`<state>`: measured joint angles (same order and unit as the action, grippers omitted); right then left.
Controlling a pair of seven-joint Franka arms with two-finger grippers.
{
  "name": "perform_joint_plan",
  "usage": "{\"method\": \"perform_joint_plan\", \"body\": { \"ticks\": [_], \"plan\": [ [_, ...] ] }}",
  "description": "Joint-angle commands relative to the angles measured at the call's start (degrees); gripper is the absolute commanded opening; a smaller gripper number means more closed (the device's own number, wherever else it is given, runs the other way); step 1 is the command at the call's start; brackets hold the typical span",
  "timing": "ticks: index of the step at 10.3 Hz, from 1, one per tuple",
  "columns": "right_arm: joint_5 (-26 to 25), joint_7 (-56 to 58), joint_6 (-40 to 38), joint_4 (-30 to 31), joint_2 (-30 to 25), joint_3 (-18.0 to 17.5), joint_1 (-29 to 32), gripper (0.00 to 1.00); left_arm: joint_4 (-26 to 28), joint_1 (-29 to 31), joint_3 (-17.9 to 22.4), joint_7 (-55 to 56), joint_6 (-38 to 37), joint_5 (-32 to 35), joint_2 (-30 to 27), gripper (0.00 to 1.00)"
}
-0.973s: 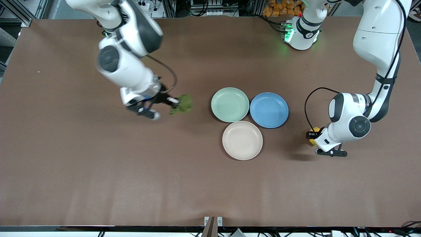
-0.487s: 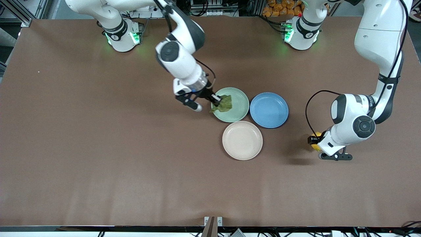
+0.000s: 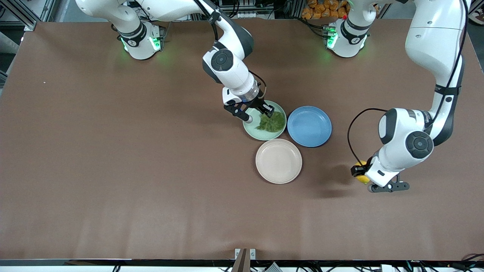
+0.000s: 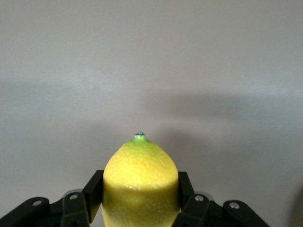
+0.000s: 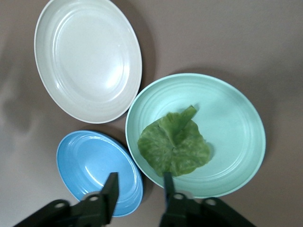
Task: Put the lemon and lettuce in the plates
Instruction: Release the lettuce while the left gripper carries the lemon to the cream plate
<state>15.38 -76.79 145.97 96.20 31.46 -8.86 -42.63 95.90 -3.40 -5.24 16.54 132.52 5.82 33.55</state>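
The lettuce lies flat in the pale mint green plate. My right gripper hovers over that plate's edge, open and empty. In the right wrist view the lettuce rests in the mint plate, with the open right gripper above it. The beige-cream plate is empty and nearer the front camera; it also shows in the right wrist view. My left gripper is shut on the lemon, above the table toward the left arm's end. In the left wrist view the lemon sits between the fingers.
A blue plate of the same size sits beside the mint plate, toward the left arm's end, and is empty; it also shows in the right wrist view. The three plates touch or nearly touch. Brown tabletop surrounds them.
My right arm carried the lettuce over to the mint plate and let go of it; the gripper is now open. My left gripper moved with the lemon toward the front camera.
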Motion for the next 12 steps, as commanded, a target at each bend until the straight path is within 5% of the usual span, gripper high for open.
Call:
{"method": "perform_joint_plan", "body": {
  "ticks": [1,4,8,12],
  "plan": [
    [-3.3,-0.7,-11.0,-0.2,-6.5,-1.8,4.8,1.0,-2.6,-2.2,0.2,4.4,-0.2,-1.3,1.8,0.0],
    [-8.9,0.1,-25.8,-0.3,-17.0,-2.2,11.4,1.0,-2.9,-5.1,0.2,9.3,-0.1,-2.5,1.9,0.0],
    [-9.8,13.5,-36.8,-0.5,-28.0,-2.3,20.6,1.0,-4.8,-11.4,0.2,22.1,-0.2,-2.4,1.8,0.0],
    [-9.9,29.0,-45.4,-7.0,-30.3,-2.2,31.8,1.0,-6.7,-22.8,0.8,34.8,0.0,-2.0,5.5,0.0]
  ]
}}
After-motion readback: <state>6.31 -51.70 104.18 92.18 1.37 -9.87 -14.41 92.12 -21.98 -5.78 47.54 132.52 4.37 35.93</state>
